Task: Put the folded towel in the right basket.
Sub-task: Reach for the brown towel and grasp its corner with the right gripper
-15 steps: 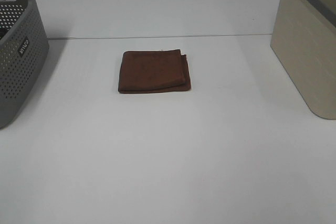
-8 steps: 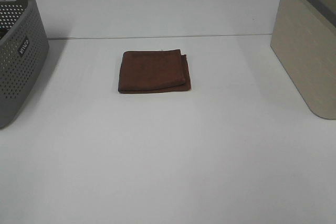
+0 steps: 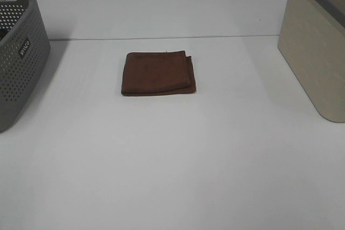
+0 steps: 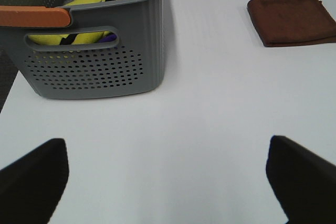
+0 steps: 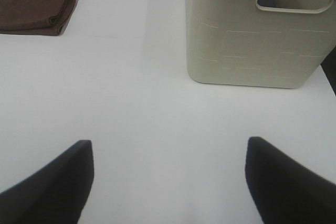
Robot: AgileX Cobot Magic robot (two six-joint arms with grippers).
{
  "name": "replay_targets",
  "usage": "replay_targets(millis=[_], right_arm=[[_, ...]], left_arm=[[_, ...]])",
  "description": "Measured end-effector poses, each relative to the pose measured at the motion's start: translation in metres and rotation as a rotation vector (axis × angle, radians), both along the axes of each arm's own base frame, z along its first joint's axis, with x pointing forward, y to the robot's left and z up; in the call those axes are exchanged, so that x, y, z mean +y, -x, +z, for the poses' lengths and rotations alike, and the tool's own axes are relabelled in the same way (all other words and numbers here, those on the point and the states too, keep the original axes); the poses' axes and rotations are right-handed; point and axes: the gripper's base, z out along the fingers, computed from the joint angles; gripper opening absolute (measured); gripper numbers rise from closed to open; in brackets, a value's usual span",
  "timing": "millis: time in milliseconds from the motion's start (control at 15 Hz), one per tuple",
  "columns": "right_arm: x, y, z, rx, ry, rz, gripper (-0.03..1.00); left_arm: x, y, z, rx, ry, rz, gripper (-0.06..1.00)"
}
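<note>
A folded brown towel (image 3: 158, 73) lies flat on the white table, a little left of centre and towards the back. It also shows in the left wrist view (image 4: 292, 19) and in the right wrist view (image 5: 35, 9). The beige right basket (image 3: 318, 41) stands at the table's right edge; the right wrist view shows its side wall (image 5: 252, 40) with a handle slot. Neither arm shows in the exterior high view. My left gripper (image 4: 168, 182) and my right gripper (image 5: 168, 182) are both open and empty, high over bare table, far from the towel.
A grey perforated basket (image 3: 16, 52) stands at the left edge; the left wrist view shows it (image 4: 94, 51) holding yellow and blue cloth, with an orange handle. The table (image 3: 172, 160) is white and meets a pale wall at the back.
</note>
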Motion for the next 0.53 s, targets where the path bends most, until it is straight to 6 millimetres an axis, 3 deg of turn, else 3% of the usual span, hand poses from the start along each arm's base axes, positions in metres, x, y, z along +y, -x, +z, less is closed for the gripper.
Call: replay_targets(millis=[533], right_arm=[[0.0000, 0.0000, 0.0000, 0.000, 0.000, 0.000, 0.75]], left_arm=[[0.0000, 0.0000, 0.0000, 0.000, 0.000, 0.000, 0.97]])
